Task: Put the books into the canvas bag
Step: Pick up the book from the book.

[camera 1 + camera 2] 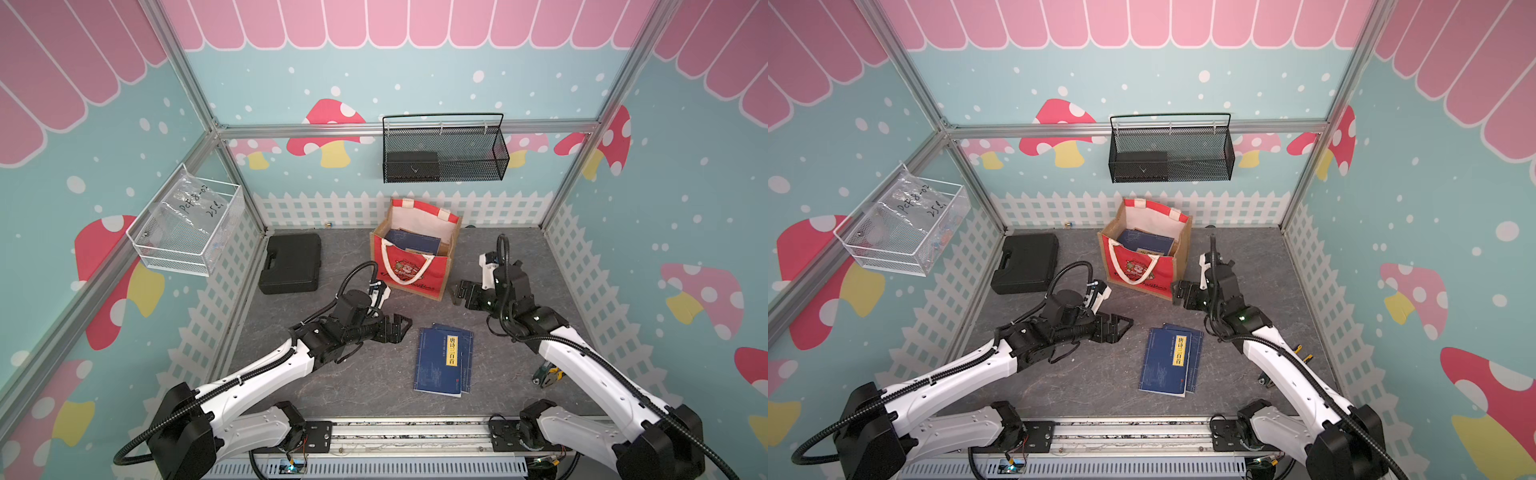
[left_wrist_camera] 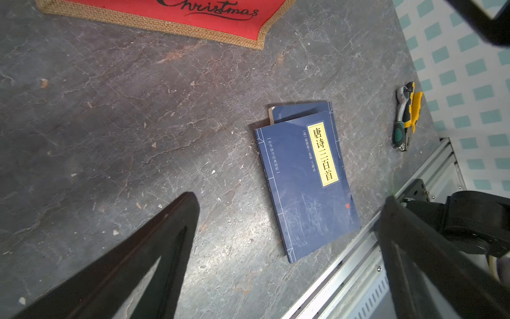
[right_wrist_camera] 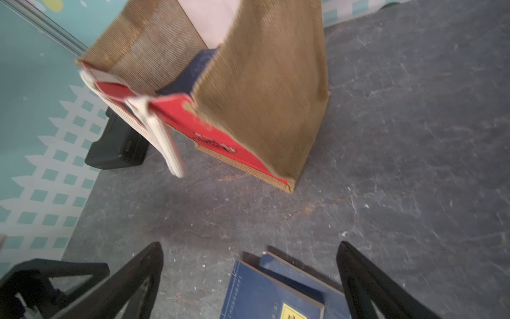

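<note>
— Rail [image 1: 374, 432] of aluminium runs along the near edge.

— And the floor?

— Dark grey mat [image 1: 353, 386] with a stone look. The wrist views show it scuffed and flecked with pale crumbs.

— The room?

— Teal walls [image 1: 415, 83] with white dots and red mushrooms, a white picket-fence band low down and pink scallops on top. A silver frame [image 1: 407, 126] runs along the corners. A black basket [image 1: 444, 151] hangs on the back wall. A white basket [image 1: 166, 249] on the left wall holds a clear pouch [image 1: 191, 203].

— Where are the books?

— Two blue books [image 1: 444, 359] lie flat and slightly askew, in the middle toward the near edge. The upper one has a yellow title label. More stand inside the bag [image 1: 419, 274], which is upright toward the back with its mouth open.

— Grippers?

— The left gripper [image 1: 405, 328] hovers just left of the flat books, fingers wide apart and empty. The right gripper [image 1: 457, 294] is beside the bag's jute side, not touching it. Its fingers are spread and hold nothing.

— Anything else?

— A black case [image 1: 291, 264] lies flat at the back left. A yellow-handled cutter [image 1: 547, 376] sits by the right wall, partly under the right arm.
</note>
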`<action>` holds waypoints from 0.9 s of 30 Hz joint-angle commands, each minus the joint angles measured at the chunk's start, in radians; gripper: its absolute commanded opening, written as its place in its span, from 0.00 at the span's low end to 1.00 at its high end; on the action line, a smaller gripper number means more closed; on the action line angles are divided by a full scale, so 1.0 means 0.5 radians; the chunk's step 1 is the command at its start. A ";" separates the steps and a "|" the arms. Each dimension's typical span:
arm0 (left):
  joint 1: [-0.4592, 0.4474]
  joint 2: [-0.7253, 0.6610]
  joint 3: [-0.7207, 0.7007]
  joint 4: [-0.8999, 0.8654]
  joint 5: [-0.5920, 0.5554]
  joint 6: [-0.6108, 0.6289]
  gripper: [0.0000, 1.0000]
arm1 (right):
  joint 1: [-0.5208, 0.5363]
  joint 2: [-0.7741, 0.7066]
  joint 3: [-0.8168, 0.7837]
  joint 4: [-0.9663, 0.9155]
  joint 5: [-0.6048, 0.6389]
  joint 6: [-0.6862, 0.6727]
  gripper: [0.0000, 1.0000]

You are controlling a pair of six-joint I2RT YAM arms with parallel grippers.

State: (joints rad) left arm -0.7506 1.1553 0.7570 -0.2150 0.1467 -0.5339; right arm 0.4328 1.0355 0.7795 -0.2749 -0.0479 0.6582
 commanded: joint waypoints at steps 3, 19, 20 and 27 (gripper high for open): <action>-0.084 0.093 0.012 0.082 -0.106 0.028 0.99 | 0.021 -0.141 -0.251 -0.135 -0.085 -0.001 1.00; -0.257 0.413 -0.173 0.375 -0.367 -0.206 0.99 | 0.171 -0.132 -0.587 -0.134 -0.048 0.072 1.00; -0.257 0.430 -0.171 0.375 -0.376 -0.219 0.99 | 0.167 -0.129 -0.596 -0.138 -0.037 0.079 1.00; -0.257 0.569 -0.134 0.351 -0.455 -0.245 0.99 | 0.168 -0.126 -0.633 -0.119 -0.004 0.059 1.00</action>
State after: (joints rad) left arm -0.8738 1.4151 0.6815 -0.0532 -0.0399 -0.6266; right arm 0.5117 0.9730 0.4747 -0.3336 -0.0746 0.6853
